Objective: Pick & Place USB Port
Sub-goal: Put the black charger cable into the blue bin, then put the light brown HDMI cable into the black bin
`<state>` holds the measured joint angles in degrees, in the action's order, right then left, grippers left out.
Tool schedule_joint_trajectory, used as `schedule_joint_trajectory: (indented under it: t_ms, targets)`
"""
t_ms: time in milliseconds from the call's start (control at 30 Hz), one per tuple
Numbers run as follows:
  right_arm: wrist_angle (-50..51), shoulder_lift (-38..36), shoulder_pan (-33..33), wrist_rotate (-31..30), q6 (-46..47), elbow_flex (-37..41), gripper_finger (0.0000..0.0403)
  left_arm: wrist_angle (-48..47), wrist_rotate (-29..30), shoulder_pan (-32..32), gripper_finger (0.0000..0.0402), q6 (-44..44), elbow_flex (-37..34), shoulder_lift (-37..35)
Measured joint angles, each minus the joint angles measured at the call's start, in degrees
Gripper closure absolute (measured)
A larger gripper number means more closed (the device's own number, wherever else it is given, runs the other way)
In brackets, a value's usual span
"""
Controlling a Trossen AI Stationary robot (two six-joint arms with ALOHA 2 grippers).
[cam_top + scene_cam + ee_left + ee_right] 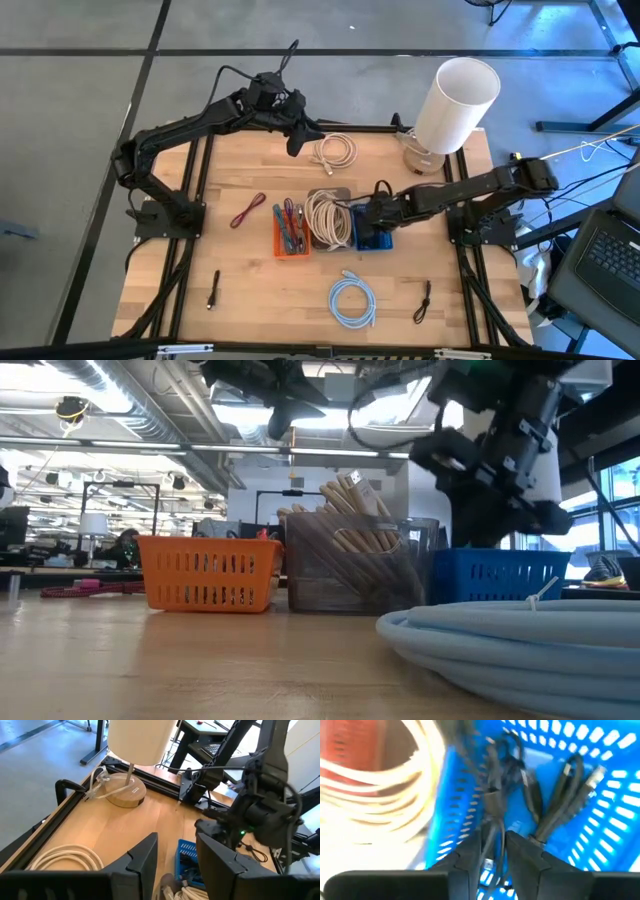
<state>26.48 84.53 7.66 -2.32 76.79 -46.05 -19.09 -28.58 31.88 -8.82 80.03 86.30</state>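
Observation:
A blue basket [377, 240] stands right of the middle of the table, with black USB cables [555, 815] lying in it. My right gripper [492, 852] points steeply down into the basket's left part [362, 218]. Its fingers stand a little apart, and one black cable [492, 805] runs up between them. My left gripper [177, 845] hangs open, with nothing between its fingers, high over the far middle of the table [295, 140]. My right gripper has the black cable [491, 837] between its two fingers, coming at it from above. The gap looks wider than the cable, and I cannot tell whether either finger touches it. The cable's lower part lies among the others in the basket.
Left of the blue basket stand a clear bin with a cream cable coil [325, 215] and an orange basket [291, 232]. Around them lie a cream coil [336, 150], a light-blue coil [352, 300], a red cable [247, 210] and two short black cables [212, 290] [424, 298]. A white lamp [450, 110] stands far right.

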Motion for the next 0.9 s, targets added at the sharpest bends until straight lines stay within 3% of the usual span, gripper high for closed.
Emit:
schedule_joint_trajectory:
  t_ms: [333,467,633,767,900]
  targets:
    - [16.58,-2.28,0.09,-2.65,-5.91,-10.07,0.0305,-2.15,-0.03,0.00,0.0274,0.86,0.00,0.01]
    - [20.02,-2.59,1.47,-11.25,-11.08,-17.54,0.0304,-7.44,0.07,0.04,0.0274,6.55,-0.01,0.02]
    - [25.84,-3.20,2.54,-24.33,-19.26,-29.06,0.0304,-13.76,1.03,-0.68,0.0274,21.00,-0.02,0.02]
    - [31.62,-3.64,2.47,-28.88,-26.81,-38.10,0.0304,-15.90,8.07,-2.26,0.0274,30.34,-0.03,0.49]
    - [37.10,-3.89,2.49,-33.31,-30.44,-45.96,0.0304,-15.32,19.47,-2.93,0.0274,27.15,-0.04,2.72]
